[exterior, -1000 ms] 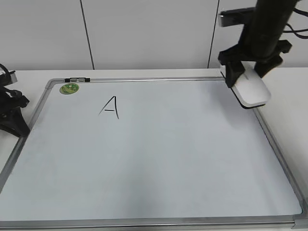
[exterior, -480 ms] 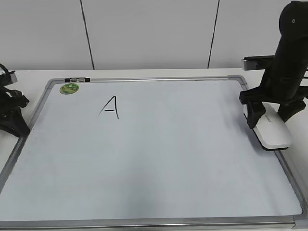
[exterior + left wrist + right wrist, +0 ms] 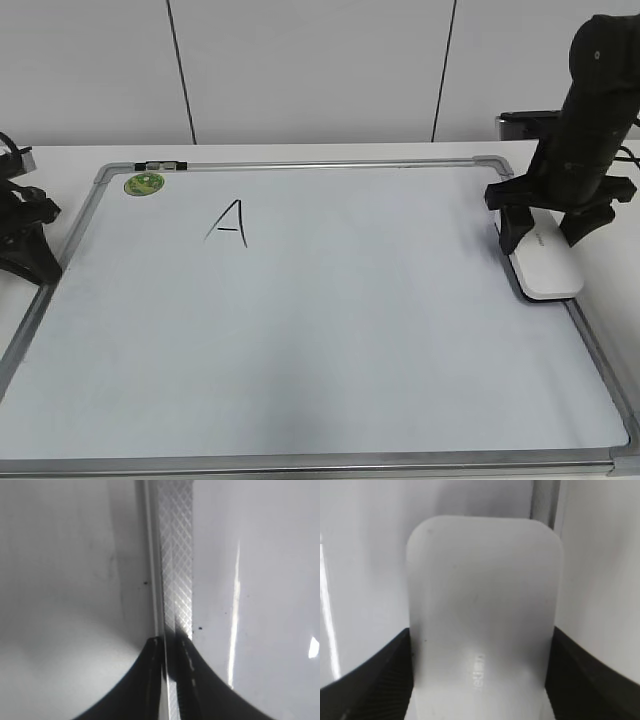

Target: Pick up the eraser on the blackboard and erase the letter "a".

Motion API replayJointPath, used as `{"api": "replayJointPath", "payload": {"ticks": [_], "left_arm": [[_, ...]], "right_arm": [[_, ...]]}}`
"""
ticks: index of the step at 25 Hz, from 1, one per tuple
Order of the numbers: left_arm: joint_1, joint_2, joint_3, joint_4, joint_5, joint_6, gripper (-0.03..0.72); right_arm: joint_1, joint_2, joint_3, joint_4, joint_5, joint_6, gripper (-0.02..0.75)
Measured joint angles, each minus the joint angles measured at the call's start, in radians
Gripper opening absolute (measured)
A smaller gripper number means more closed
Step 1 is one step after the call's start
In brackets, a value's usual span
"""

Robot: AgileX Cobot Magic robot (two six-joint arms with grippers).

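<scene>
Eraser (image 3: 543, 266) lies low at the right edge of the board (image 3: 300, 330), between the right gripper's (image 3: 545, 232) two fingers (image 3: 367, 677), which press its long sides; in the right wrist view the white top fills the gap from pad to pad, its far end sticking out beyond the fingertips. It looks like a light, stiff plastic block with a smooth, somewhat slippery shell, so the grip across the narrow width near the lettered end seems the sound one: flat sides, little to crush, though it could twist if pressed down off-centre.

No small "a" shows anywhere on the board; only the tall "A" (image 3: 229, 222) stands, well apart from the fingers on their far left. By that, the wiping looks done.

A second ago the eraser hung higher, near the board's top right corner; half a second ago it was past the right frame; now it sits lower and back inward, over the frame.

Left gripper (image 3: 167, 680) rests over the left frame, fingers apparently closed, holding nothing.
</scene>
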Motion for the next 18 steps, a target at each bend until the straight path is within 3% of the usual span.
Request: {"api": "replayJointPath", "payload": {"ticks": [11, 18], "left_arm": [[0.000, 0.000, 0.000, 0.000, 0.000, 0.000, 0.046], [0.000, 0.000, 0.000, 0.000, 0.000, 0.000, 0.050]], "right_arm": [[0.000, 0.064, -0.045, 0.000, -0.002, 0.002, 0.547], [0.000, 0.074, -0.071, -0.007, -0.002, 0.004, 0.608]]}}
